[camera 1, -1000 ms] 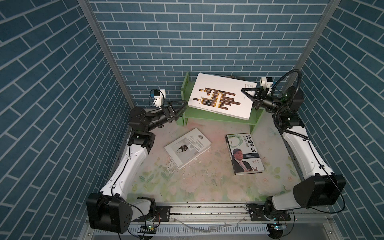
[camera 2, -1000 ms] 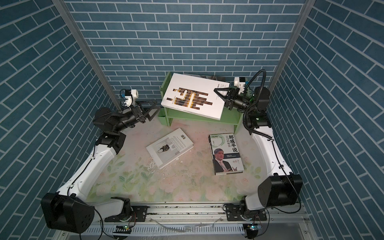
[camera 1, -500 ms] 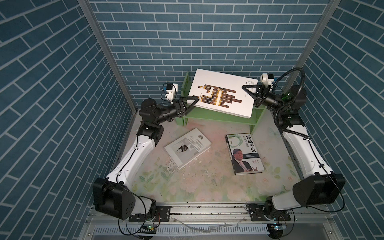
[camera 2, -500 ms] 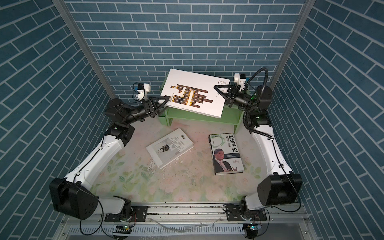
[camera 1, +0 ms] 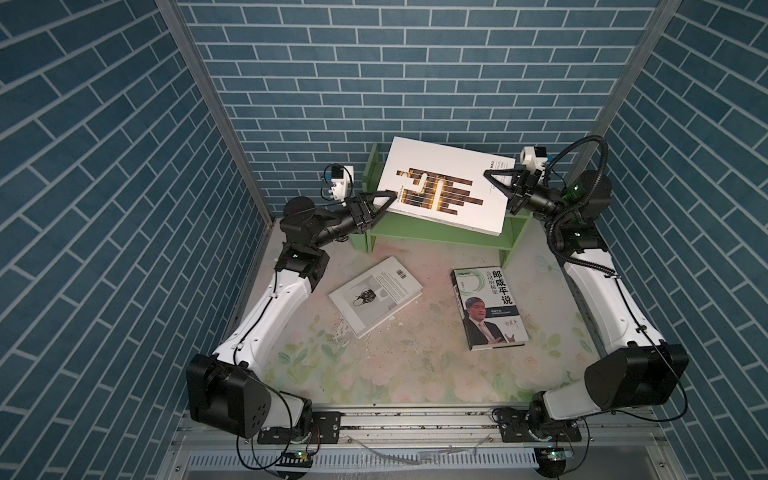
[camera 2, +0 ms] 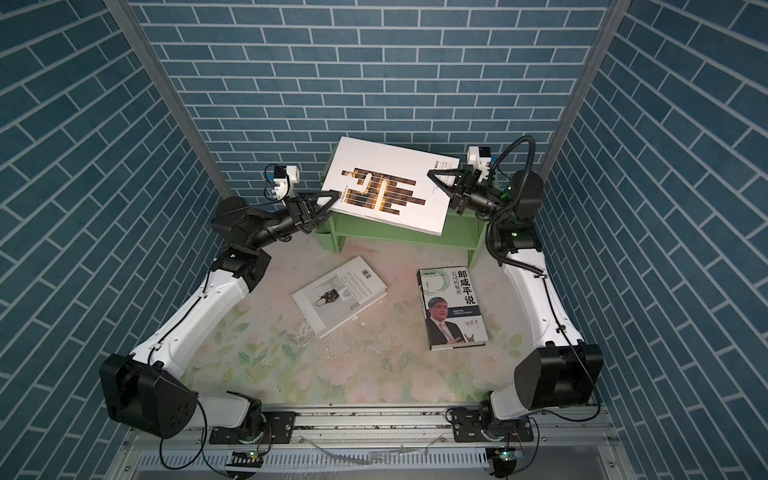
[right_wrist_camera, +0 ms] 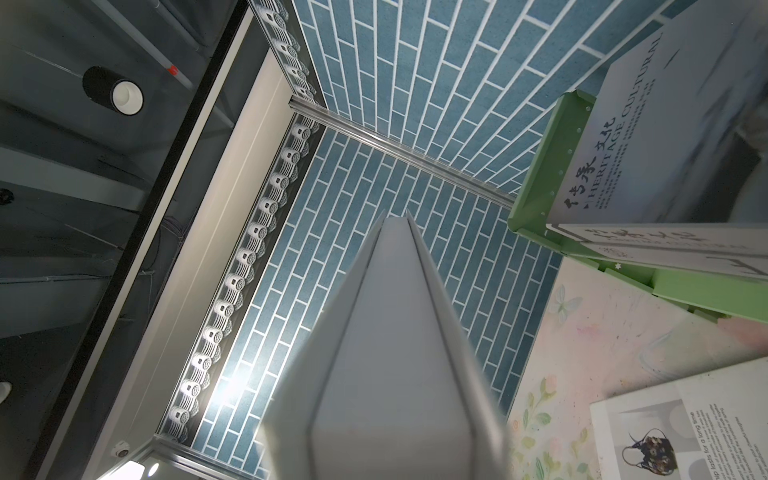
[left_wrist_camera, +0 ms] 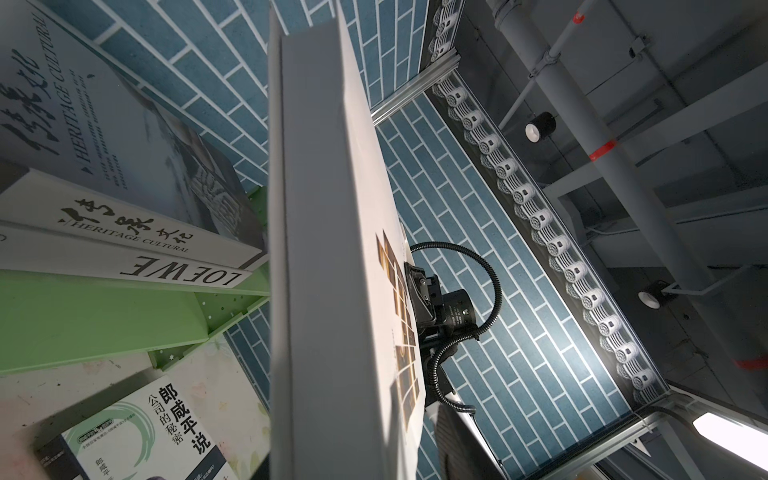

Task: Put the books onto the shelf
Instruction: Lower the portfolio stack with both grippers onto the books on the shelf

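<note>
Over the last second the left arm had swung in from beside the shelf's side panel to the near left edge of the big white book (camera 1: 446,183), and the book itself had risen a little with the right arm.

The book hung tilted above the top of the light green shelf (camera 1: 436,235), its patterned cover facing up in both top views, not yet resting on any tier as far as could be seen. The right gripper (camera 1: 486,176) was clamped on the book's right edge. The left gripper (camera 1: 390,194) had its fingers at the opposite edge, and the left wrist view showed that edge running straight down the middle. The jaws were still closing and had not yet bitten down on it.

Two books already lay stacked on the shelf: the LOEWE book (left_wrist_camera: 183,272) with the Heritage Cultural book (left_wrist_camera: 124,224) on top. Which tier they occupied was not clear. Two more lay flat on the flowered worktop (camera 1: 415,365), well apart from each other: the portrait book (camera 1: 490,307) towards the right arm and the barcode book (camera 1: 376,293) towards the left.

The step in hand looked like the third placement, a two-armed carry of the largest book. The next move probably called for a firm hold on both edges. Then both arms would need to level the book and lower it together, so that it cleared the upright side panels and did not slide off.
</note>
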You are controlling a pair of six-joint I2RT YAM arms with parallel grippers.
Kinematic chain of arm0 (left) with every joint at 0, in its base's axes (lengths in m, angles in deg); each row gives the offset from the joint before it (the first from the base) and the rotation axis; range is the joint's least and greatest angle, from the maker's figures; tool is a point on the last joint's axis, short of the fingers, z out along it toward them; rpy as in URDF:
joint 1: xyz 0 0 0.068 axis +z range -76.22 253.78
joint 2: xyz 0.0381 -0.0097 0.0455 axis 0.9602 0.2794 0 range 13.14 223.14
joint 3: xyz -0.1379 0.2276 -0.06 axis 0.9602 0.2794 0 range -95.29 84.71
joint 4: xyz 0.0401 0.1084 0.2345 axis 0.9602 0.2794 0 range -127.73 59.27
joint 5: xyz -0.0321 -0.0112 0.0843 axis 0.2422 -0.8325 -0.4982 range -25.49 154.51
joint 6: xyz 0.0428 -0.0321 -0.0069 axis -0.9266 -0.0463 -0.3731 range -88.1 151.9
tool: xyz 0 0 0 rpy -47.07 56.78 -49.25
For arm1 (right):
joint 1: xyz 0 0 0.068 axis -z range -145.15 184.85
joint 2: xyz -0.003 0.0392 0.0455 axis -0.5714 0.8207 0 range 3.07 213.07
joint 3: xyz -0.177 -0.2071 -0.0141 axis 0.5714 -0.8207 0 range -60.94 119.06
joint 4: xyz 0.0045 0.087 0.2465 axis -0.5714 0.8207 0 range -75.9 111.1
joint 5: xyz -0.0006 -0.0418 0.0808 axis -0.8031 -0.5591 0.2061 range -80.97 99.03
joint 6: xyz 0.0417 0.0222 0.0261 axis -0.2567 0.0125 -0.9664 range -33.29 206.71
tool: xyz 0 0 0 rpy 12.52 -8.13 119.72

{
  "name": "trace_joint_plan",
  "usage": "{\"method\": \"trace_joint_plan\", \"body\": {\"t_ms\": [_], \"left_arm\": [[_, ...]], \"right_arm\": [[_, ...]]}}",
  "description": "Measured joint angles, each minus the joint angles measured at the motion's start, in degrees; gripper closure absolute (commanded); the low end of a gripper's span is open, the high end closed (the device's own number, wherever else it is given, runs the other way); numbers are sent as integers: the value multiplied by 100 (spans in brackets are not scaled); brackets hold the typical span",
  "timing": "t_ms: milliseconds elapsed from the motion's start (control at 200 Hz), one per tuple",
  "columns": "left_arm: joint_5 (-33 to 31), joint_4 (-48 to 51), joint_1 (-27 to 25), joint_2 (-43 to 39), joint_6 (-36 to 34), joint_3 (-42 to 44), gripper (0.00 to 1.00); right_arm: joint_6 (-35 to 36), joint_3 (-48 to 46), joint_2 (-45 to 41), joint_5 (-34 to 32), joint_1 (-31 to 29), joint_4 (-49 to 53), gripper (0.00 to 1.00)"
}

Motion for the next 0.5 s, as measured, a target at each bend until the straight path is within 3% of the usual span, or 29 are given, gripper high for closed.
{"method": "trace_joint_plan", "body": {"t_ms": [320, 500], "left_arm": [[-304, 11, -129, 411, 273, -361, 72], [-551, 146, -216, 741, 404, -776, 74]], "right_arm": [[-55, 175, 229, -13, 44, -116, 83], [-70, 199, 435, -321, 129, -262, 61]]}}
